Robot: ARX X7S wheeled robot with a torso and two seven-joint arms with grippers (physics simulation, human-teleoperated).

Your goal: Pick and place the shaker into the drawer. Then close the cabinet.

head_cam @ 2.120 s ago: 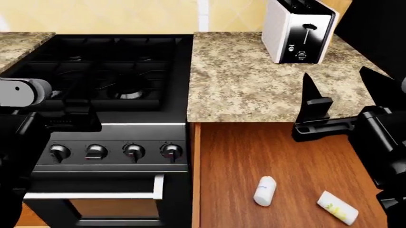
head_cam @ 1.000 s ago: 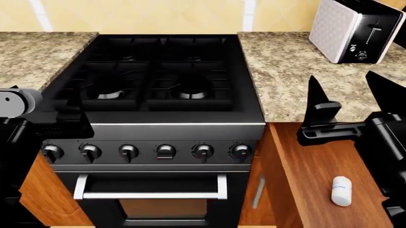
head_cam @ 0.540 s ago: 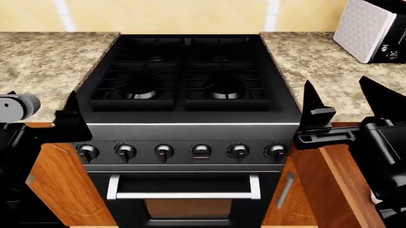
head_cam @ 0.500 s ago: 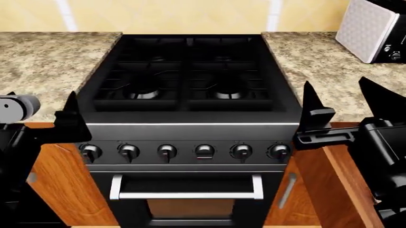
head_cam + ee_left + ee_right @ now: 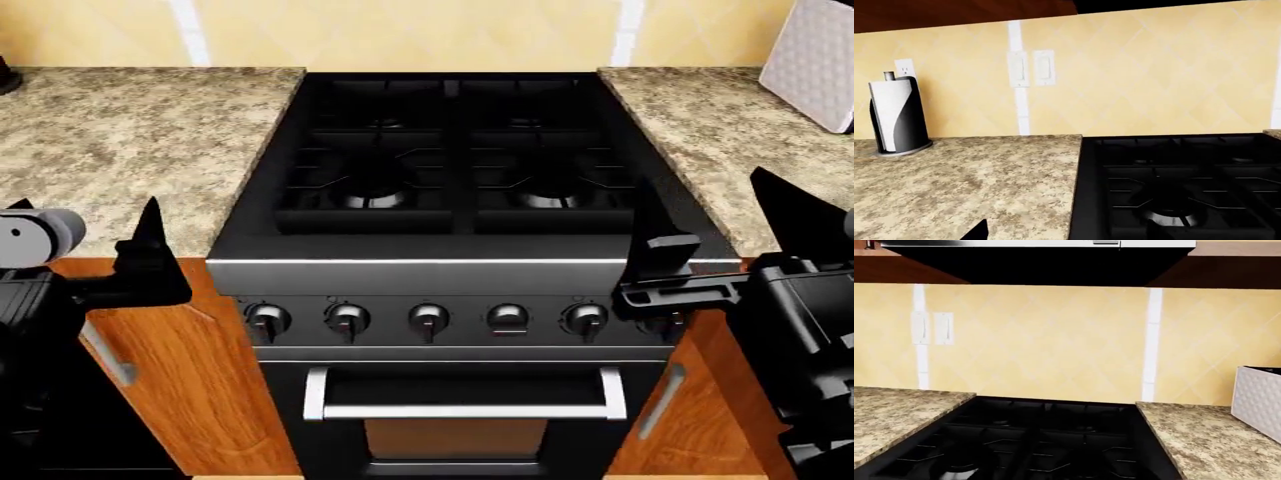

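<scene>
Before the stove [image 5: 454, 200], the right gripper [image 5: 727, 235] hangs spread and empty; the left gripper [image 5: 140, 255] seems likewise, partly hidden.

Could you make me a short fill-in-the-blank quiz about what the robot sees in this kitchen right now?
1. The stove has ____ control knobs along its front.
2. The paper towel holder stands on the ____ beside the stove.
3. Below the knobs runs the silver oven ____.
4. The wall behind the stove is colored ____.

Missing words: six; countertop; handle; yellow
</scene>
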